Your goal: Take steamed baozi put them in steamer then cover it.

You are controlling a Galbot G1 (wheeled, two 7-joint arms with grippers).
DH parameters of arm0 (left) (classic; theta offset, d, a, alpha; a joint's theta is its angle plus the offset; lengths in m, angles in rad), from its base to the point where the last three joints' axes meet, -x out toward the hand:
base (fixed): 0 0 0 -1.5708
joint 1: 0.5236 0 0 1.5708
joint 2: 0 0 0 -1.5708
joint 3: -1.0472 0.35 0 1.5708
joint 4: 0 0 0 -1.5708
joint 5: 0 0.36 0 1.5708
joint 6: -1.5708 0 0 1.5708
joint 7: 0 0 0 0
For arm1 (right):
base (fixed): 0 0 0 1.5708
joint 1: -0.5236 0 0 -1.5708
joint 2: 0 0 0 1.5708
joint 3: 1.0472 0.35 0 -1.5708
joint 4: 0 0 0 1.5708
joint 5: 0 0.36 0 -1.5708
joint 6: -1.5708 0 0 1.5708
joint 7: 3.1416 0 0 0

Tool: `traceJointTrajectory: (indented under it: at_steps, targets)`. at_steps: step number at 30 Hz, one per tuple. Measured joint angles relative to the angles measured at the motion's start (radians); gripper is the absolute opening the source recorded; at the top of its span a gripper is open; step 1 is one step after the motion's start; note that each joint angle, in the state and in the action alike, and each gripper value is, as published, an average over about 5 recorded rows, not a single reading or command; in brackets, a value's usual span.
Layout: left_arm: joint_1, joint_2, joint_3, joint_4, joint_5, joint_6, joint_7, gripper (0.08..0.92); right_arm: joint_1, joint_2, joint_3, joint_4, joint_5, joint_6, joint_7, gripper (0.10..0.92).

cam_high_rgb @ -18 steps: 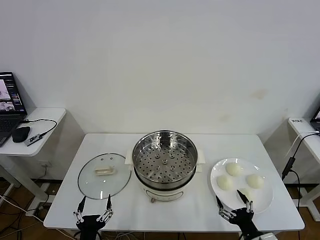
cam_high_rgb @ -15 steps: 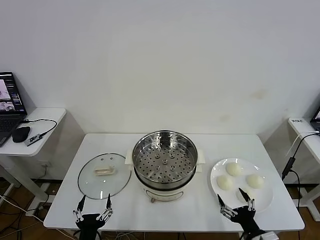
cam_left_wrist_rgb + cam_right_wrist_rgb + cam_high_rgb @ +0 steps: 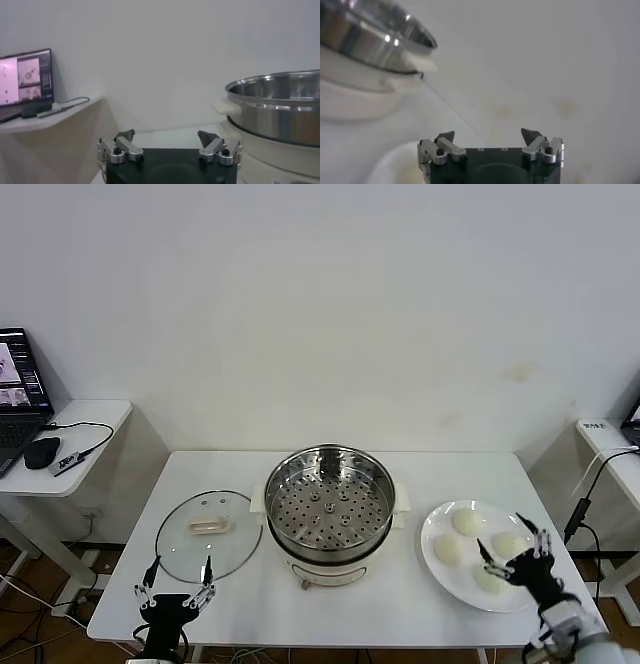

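While both arms are raised well above the table, I am watching my right gripper (image 3: 515,546) hovering over the white plate (image 3: 437,568), fingers spread wide and gripping nothing. Four steamed baozi (image 3: 467,522) are sitting on that plate, right of the steamer (image 3: 329,506), whose perforated tray is lying bare. I am seeing the cover (image 3: 208,534) resting flat on the table, just left of the steamer. My left gripper (image 3: 176,581) is waiting just in front of the cover, its fingers also wide and empty.
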Motion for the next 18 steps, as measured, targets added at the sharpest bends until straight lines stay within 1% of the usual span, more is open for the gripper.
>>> traceJointTrajectory:
  at_steps: [8, 13, 18]
  targets:
    - [0.004, 0.001, -0.014, -0.014, 0.010, 0.012, -0.004, 0.823, 0.252, -0.231, -0.208, -0.122, -0.043, -0.055, -0.146, 0.823]
    - [0.009, 0.003, -0.021, -0.020, 0.014, 0.015, -0.007, 0.823, 0.502, -0.339, -0.456, -0.202, -0.028, -0.077, -0.264, 0.823]
    - [0.012, 0.001, -0.026, -0.025, 0.015, 0.017, -0.010, 0.823, 0.756, -0.401, -0.722, -0.276, 0.007, -0.089, -0.394, 0.823]
